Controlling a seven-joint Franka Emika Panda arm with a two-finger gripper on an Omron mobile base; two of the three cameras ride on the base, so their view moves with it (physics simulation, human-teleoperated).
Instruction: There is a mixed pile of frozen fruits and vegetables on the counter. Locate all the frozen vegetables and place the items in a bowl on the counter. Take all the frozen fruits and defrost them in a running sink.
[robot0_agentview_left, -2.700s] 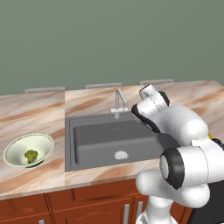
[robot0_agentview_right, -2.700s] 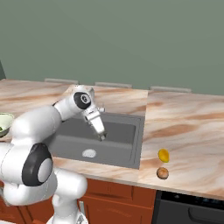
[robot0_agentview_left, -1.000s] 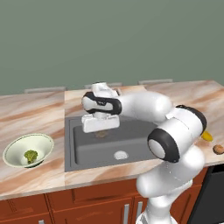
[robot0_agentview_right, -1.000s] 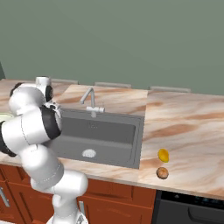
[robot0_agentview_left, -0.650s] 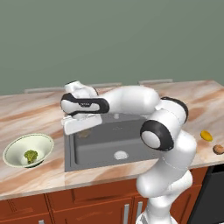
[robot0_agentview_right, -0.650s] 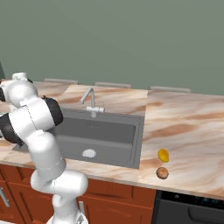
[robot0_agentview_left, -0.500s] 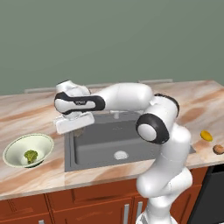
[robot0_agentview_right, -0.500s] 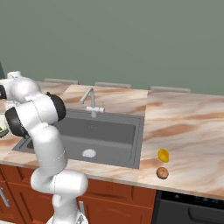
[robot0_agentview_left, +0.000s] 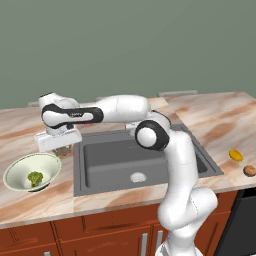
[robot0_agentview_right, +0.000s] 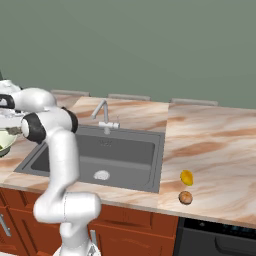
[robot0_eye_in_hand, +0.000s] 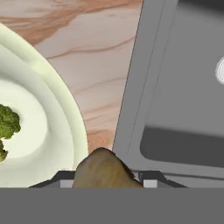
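My gripper (robot0_agentview_left: 62, 150) hangs over the counter strip between the sink (robot0_agentview_left: 112, 161) and the bowl (robot0_agentview_left: 15, 170), shut on a dark brown lump (robot0_eye_in_hand: 103, 168), one of the frozen vegetables. In the hand view the lump sits between the fingertips, just right of the bowl's pale rim (robot0_eye_in_hand: 70, 120). A green broccoli floret (robot0_agentview_left: 34, 178) lies inside the bowl. At the counter's right end lie the frozen fruits: a yellow-orange oval (robot0_agentview_right: 186, 177) and a brown roundish piece (robot0_agentview_right: 185, 197). The gripper (robot0_agentview_right: 14, 131) also shows at the left edge of the right base view.
The silver faucet (robot0_agentview_right: 103, 114) stands behind the dark grey basin, whose round drain (robot0_agentview_left: 137, 177) shows at the bottom. My white arm stretches across the sink's back left. The pinkish marble counter (robot0_agentview_right: 215, 145) runs wide to the right of the sink.
The arm has swung left from above the sink to the counter strip beside the bowl, carrying the brown lump. The fruits and the broccoli have stayed put.
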